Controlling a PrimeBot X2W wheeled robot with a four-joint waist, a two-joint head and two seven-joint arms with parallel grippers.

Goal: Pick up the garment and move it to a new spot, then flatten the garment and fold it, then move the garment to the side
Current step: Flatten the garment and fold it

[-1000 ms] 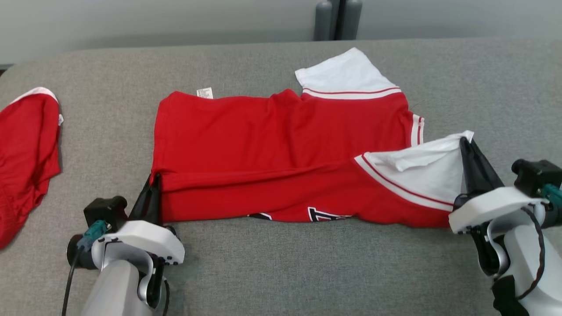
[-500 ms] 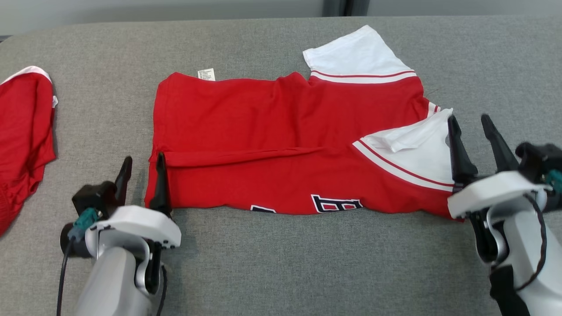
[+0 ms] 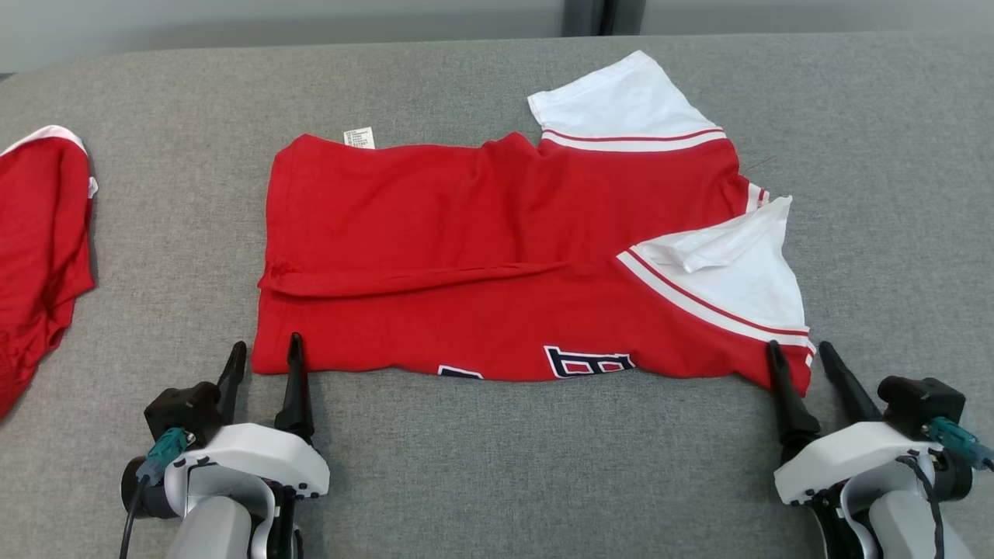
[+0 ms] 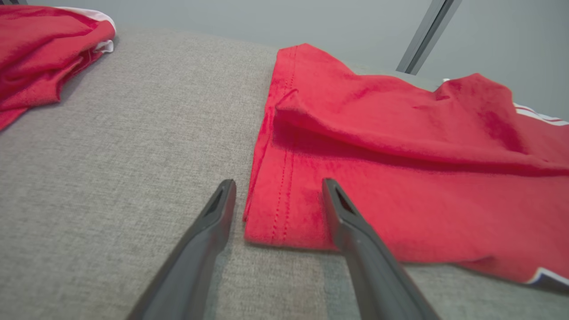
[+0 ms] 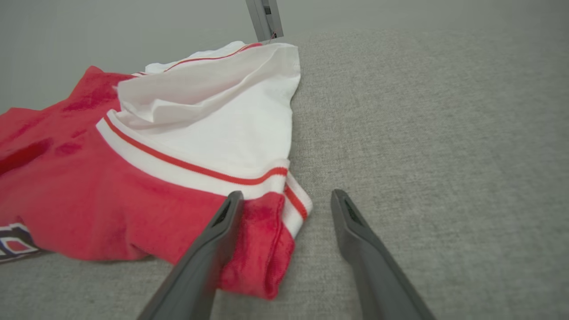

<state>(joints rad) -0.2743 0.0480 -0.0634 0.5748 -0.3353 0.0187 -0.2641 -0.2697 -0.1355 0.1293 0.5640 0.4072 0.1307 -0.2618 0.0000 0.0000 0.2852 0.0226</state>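
Head view, left pincer [image 3: 266,343], right pincer [image 3: 798,346] spread wide, straddling garment [image 3: 481,256] corners

Jaws wide on both sides, low and near.
Our left gripper [image 3: 266,343] sits at the near left and our right gripper [image 3: 798,345] at the near right, well apart; each points its two spread dark fingers [image 3: 296,380] toward the far side, white wrist [image 3: 248,460] behind.
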